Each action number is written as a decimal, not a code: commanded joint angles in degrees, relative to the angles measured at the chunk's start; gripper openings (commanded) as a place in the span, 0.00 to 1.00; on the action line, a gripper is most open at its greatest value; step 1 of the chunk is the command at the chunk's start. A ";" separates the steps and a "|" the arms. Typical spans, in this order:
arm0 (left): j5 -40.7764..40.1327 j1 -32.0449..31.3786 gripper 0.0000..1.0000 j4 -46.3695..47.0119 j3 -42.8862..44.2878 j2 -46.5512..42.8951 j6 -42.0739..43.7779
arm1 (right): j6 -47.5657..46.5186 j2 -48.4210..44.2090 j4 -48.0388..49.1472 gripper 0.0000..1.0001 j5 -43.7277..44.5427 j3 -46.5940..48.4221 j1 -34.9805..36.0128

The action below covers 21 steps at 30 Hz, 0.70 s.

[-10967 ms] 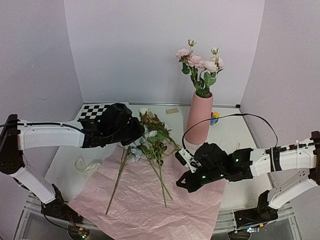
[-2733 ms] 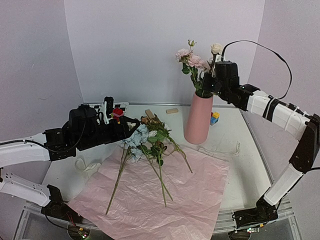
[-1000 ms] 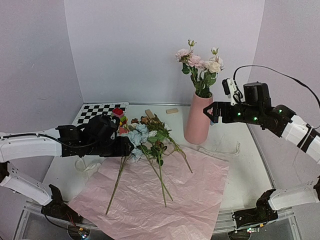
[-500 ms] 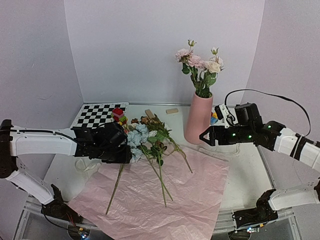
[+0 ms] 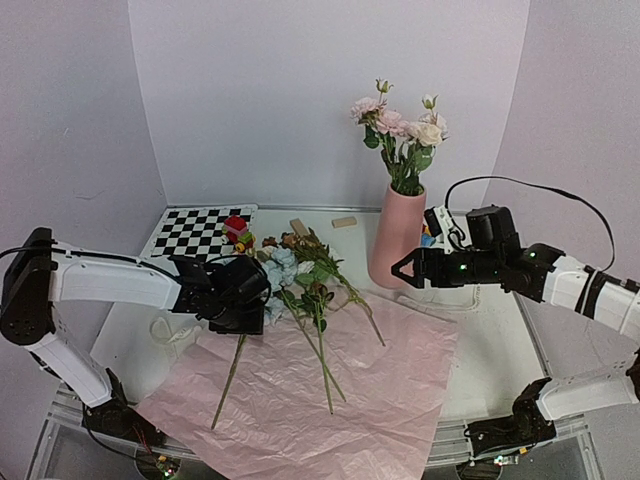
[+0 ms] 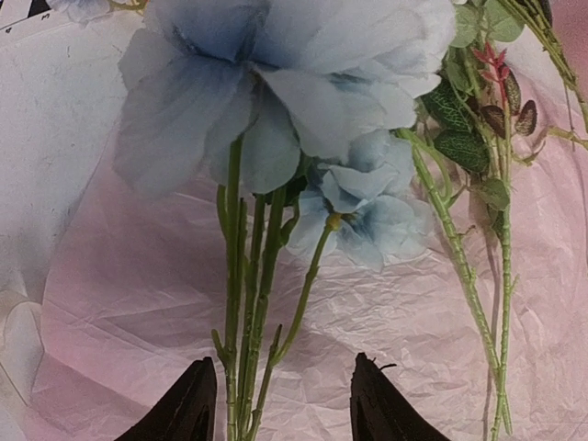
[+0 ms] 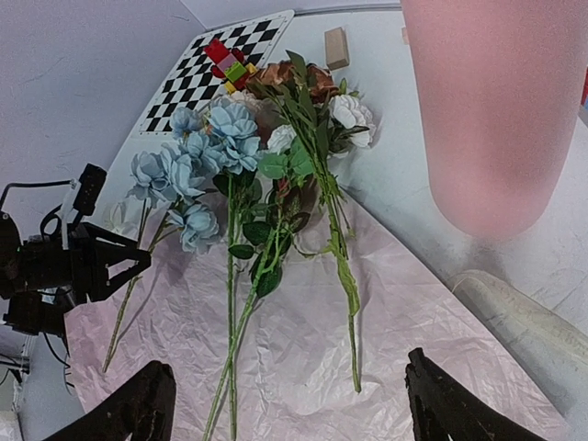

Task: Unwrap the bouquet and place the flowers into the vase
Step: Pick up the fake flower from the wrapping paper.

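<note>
The pink vase point(image 5: 397, 240) stands at the back right with several pale pink and cream flowers point(image 5: 400, 130) in it. More flowers lie on the spread pink paper point(image 5: 380, 390): a light blue bunch point(image 5: 277, 270) and leafy stems with rusty and cream blooms point(image 5: 318, 285). My left gripper point(image 5: 250, 318) is down on the paper. In the left wrist view its jaws point(image 6: 280, 404) stand apart around the blue bunch's green stems point(image 6: 243, 349), which pass close to the left finger. My right gripper point(image 5: 405, 270) hangs open and empty beside the vase point(image 7: 496, 110), looking down on the loose stems point(image 7: 340, 248).
A checkerboard mat point(image 5: 195, 228) with a red toy block stack point(image 5: 236, 226) lies at the back left. Two wooden blocks point(image 5: 344, 222) sit near the back wall. Cream ribbon point(image 5: 165, 332) lies left of the paper, and clear wrapping point(image 5: 445, 298) lies right of the vase.
My left gripper dropped lower over the blue stems and its jaws narrowed. My right arm came down from beside the vase's top to its base, its jaws narrowing slightly.
</note>
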 commanded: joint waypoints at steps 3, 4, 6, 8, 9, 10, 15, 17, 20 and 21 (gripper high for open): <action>-1.03 0.57 0.51 -2.40 3.89 2.82 -1.24 | 0.54 0.74 1.55 0.87 -1.07 -0.70 0.26; -0.90 0.70 0.50 -2.50 4.12 3.39 -1.19 | 0.55 0.86 1.60 0.87 -1.08 -0.67 0.28; -0.96 0.74 0.48 -2.82 4.53 4.30 -1.18 | 0.64 1.05 1.69 0.87 -1.12 -0.62 0.31; -1.37 0.76 0.43 -3.12 4.93 4.98 -1.18 | 0.67 1.19 1.78 0.87 -1.14 -0.54 0.36; -1.64 0.75 0.40 -3.38 5.30 5.41 -1.18 | 0.67 1.27 1.78 0.87 -1.14 -0.50 0.39; -1.95 0.75 0.37 -3.71 5.72 5.81 -1.18 | 0.71 1.33 1.78 0.87 -1.17 -0.46 0.41; -4.77 0.74 0.08 -8.38 9.64 6.80 -1.48 | 0.80 1.35 1.78 0.87 -1.35 -0.22 0.45; -5.89 0.74 0.00 -10.18 11.32 5.76 -1.49 | 0.80 1.18 1.78 0.87 -1.33 -0.18 0.50; -6.37 0.74 0.00 -11.50 13.09 2.72 -0.89 | 0.80 1.07 1.78 0.87 -1.21 -0.18 0.45; -6.30 0.74 0.00 -11.71 13.70 1.52 -0.64 | 0.76 1.14 1.78 0.87 -1.24 -0.18 0.45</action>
